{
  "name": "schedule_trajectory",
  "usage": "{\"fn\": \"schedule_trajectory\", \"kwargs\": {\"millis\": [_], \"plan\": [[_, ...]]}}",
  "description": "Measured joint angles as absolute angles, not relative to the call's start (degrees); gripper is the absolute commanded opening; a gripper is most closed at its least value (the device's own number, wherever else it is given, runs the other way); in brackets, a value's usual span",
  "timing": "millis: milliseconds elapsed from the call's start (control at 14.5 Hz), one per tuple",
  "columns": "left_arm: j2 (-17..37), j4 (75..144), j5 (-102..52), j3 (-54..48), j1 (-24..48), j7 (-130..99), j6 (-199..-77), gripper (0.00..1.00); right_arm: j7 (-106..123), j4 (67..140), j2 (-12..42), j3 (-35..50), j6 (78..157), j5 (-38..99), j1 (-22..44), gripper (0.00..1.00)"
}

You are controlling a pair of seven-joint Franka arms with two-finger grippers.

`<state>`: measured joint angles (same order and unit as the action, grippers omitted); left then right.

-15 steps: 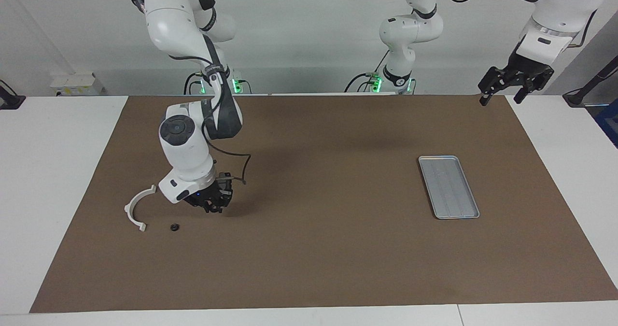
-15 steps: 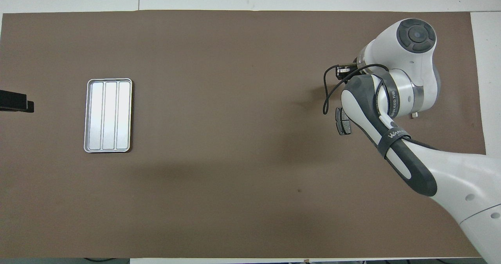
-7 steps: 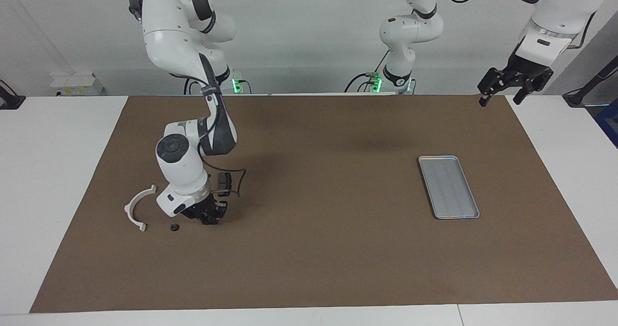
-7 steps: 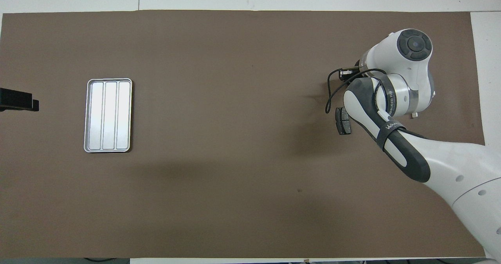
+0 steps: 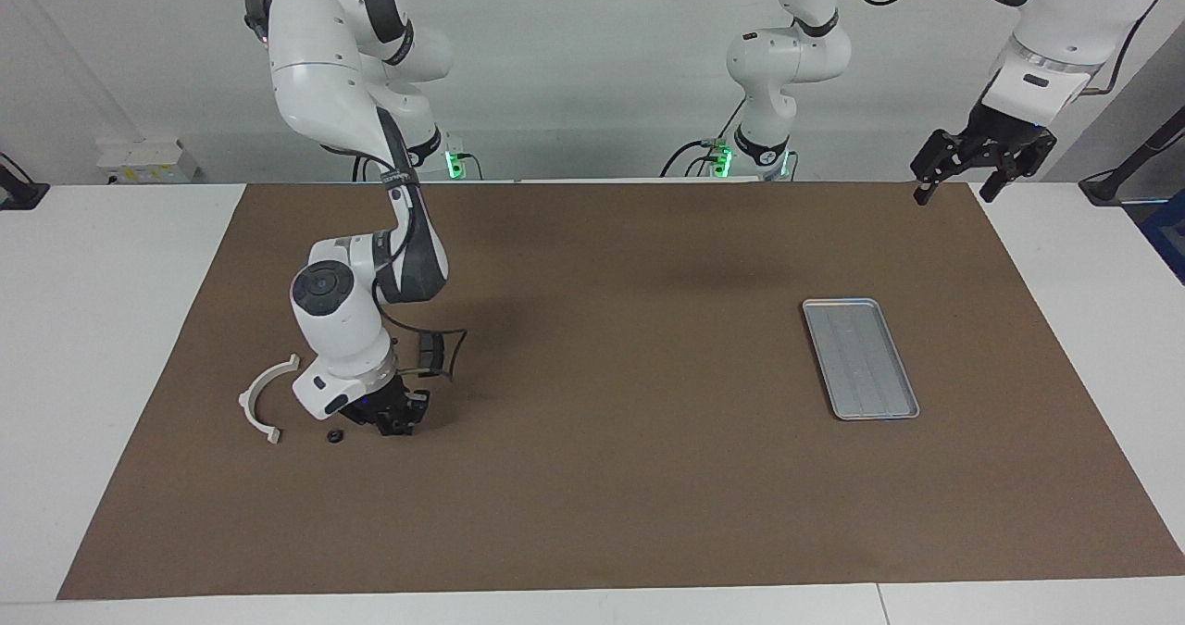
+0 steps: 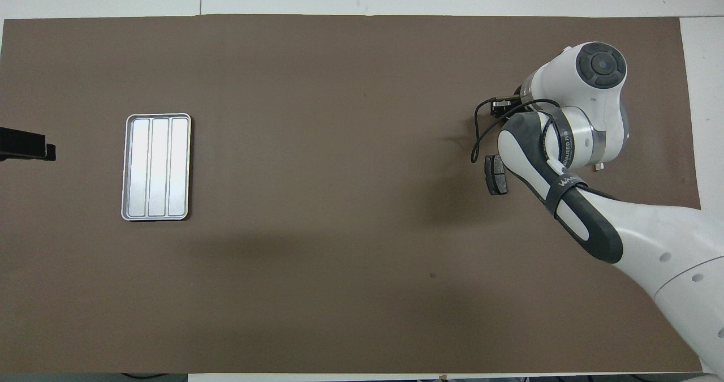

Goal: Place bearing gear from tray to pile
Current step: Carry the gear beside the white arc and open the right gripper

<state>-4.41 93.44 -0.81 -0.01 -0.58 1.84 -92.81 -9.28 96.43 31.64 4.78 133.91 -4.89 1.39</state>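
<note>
Tray (image 5: 861,358) 1, bracket (image 5: 262,396) 1, brake pad (image 6: 496,175) 1, small gear (image 5: 334,436) 1

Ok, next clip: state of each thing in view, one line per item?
tray: flat on the mat, nothing in it.
white half-ring bracket: lying on the mat.
small dark gear: on the mat between bracket and right gripper.
brake pad: flat, partly hidden by the right arm.
right gripper: low at the mat beside the gear.
left gripper: raised, open, waiting.
</note>
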Motion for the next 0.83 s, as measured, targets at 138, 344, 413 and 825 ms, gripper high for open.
{"fn": "schedule_trajectory", "kwargs": {"millis": [138, 344, 413, 825], "plan": [[-4.4, 93.4, -0.8, 0.0, -0.4, 1.8, -92.7, 1.0, -9.3, 96.4, 31.3, 4.9, 133.8, -4.9, 1.4, 1.0], [-4.4, 93.4, -0.8, -0.2, -0.3, 1.8, -92.6, 1.0, -9.3, 96.2, 30.0, 4.9, 132.8, -4.9, 1.4, 1.0], [-4.4, 93.4, -0.8, -0.2, -0.3, 1.8, -92.6, 1.0, -9.3, 96.2, 29.5, 5.0, 132.5, -4.9, 1.4, 1.0], [-4.4, 93.4, -0.8, -0.4, -0.3, 1.8, -91.8, 1.0, -8.4, 95.8, 24.5, 5.0, 125.8, -4.9, 1.4, 1.0]]}}
